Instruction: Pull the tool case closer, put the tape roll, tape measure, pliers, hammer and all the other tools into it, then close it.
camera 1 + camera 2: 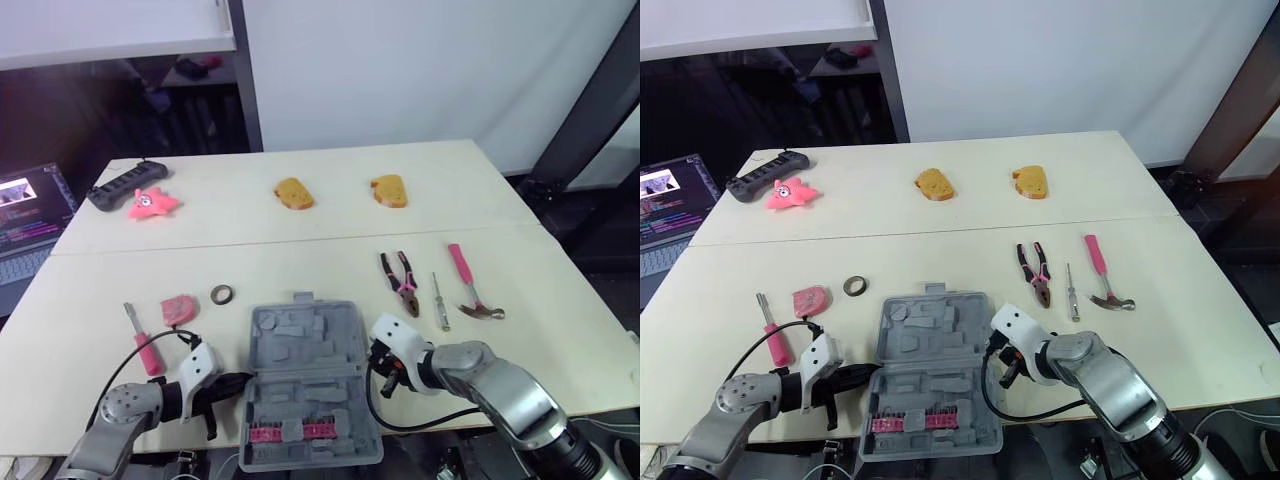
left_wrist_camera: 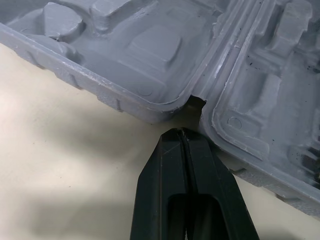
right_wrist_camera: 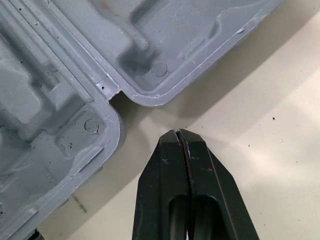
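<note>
tool case (image 1: 305, 385) is lying open at near table (image 1: 300, 235) edge, btw left gripper (image 2: 182, 132) and right gripper (image 3: 178, 133), both clenched empty. pliers (image 1: 401, 282), hammer (image 1: 470, 285), tape roll (image 1: 221, 294) etc. are lying outside; packing, closing pending.

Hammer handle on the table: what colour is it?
Pink; the hammer shows best in the left eye view.

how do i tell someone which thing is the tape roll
Find the open grey tool case at the near edge of the table. Off its far left corner lie three small things, and the tape roll is the one closest to the case. It is a small dark ring, while the tape measure and screwdriver beside it are pink.
</note>
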Action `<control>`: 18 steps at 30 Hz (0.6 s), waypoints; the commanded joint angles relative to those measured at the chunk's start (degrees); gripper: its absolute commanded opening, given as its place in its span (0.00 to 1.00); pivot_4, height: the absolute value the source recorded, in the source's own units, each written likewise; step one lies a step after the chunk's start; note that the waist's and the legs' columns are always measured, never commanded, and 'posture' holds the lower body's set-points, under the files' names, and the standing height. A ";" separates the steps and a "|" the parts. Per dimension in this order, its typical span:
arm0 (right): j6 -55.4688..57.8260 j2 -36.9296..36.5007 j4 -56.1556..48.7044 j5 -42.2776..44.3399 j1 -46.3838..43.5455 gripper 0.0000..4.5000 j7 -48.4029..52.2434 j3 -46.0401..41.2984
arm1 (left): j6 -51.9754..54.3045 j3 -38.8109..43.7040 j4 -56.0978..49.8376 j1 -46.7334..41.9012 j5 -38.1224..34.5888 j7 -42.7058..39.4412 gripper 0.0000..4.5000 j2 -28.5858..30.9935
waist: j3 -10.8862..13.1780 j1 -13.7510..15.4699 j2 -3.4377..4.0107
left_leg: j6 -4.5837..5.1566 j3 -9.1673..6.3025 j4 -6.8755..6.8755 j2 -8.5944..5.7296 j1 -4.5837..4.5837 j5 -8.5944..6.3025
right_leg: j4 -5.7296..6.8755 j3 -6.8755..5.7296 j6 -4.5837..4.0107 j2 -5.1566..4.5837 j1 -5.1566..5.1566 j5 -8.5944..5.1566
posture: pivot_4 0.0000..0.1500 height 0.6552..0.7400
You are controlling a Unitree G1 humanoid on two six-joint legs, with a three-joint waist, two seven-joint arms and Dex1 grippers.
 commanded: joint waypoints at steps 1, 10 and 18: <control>0.27 -1.05 -1.76 1.19 -0.82 0.00 0.54 0.41 | 2.85 -5.94 0.23 2.05 3.65 -1.81 0.00 0.33 | 0.00 0.06 0.00 | 0.00 0.00 0.00 -0.02 0.00 0.00 | 0.00 0.00 0.01 -0.03 0.00 0.00 | 1.00 1.00; 3.45 -1.26 -3.94 3.00 -2.06 0.00 -0.16 3.53 | 8.95 -6.35 -7.09 2.47 2.85 -0.82 0.00 2.09 | 0.04 -0.01 -0.06 | 0.08 -0.04 0.00 -0.11 -0.05 -0.05 | -0.02 0.00 0.15 -0.13 0.00 -0.10 | 1.00 1.00; 3.35 -0.06 -3.02 3.27 -3.80 0.00 -1.15 4.59 | 11.71 -7.02 -8.30 -0.33 3.43 -0.48 0.00 2.35 | 0.06 0.13 -0.06 | 0.08 -0.08 0.00 -0.12 -0.09 -0.05 | -0.04 -0.04 0.15 -0.13 -0.02 -0.11 | 1.00 1.00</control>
